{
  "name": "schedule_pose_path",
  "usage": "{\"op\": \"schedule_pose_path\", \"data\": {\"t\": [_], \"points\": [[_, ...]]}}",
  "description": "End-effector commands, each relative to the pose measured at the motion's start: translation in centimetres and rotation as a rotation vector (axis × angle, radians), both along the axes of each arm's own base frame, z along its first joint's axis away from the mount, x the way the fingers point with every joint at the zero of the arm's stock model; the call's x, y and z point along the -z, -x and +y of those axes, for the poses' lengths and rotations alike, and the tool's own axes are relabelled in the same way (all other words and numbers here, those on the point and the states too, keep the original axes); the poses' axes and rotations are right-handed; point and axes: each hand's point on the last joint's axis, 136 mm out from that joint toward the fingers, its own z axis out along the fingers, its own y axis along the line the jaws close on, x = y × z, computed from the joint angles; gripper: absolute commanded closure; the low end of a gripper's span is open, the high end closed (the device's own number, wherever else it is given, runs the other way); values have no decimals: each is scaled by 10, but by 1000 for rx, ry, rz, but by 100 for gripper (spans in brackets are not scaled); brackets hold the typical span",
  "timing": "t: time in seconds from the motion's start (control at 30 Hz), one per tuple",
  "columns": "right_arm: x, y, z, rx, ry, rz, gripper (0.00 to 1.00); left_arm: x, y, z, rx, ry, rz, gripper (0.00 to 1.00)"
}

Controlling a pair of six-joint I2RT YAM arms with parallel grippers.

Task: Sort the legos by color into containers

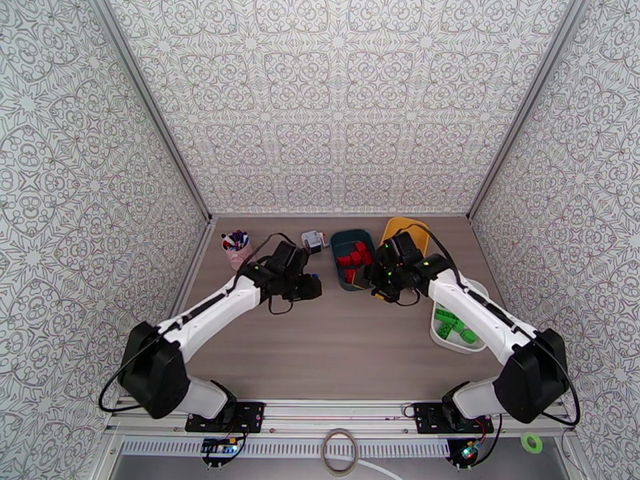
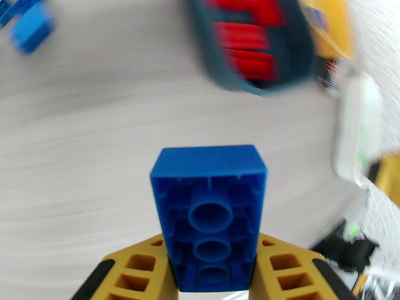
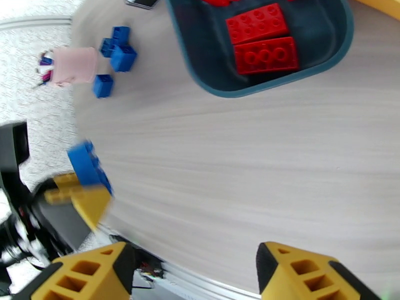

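the left tool (image 2: pixel 212 248) pinched a blue studded plastic brick (image 2: pixel 210 191), best carried past the dark teal plastic tub (image 3: pixel 320 26) and released low inside the yellow plastic tub (image 1: pixel 402 227); the right tool (image 3: pixel 192 258) gaped empty.

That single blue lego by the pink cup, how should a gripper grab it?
Come straight down and pinch the lone blue brick across two opposite flat side walls. It sits apart from the blue cluster, so the fingers should fit, but keep them off the pink cup close beside it.
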Motion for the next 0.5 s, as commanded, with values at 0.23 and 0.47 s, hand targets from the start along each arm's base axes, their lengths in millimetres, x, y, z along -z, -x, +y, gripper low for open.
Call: {"op": "schedule_pose_path", "data": {"t": [0.23, 0.47], "points": [[-38, 9, 12, 7, -181, -36, 33, -39, 35, -62, 237, 151, -65, 69], [-34, 16, 14, -10, -204, -20, 40, -49, 45, -83, 283, 180, -62, 70]]}}
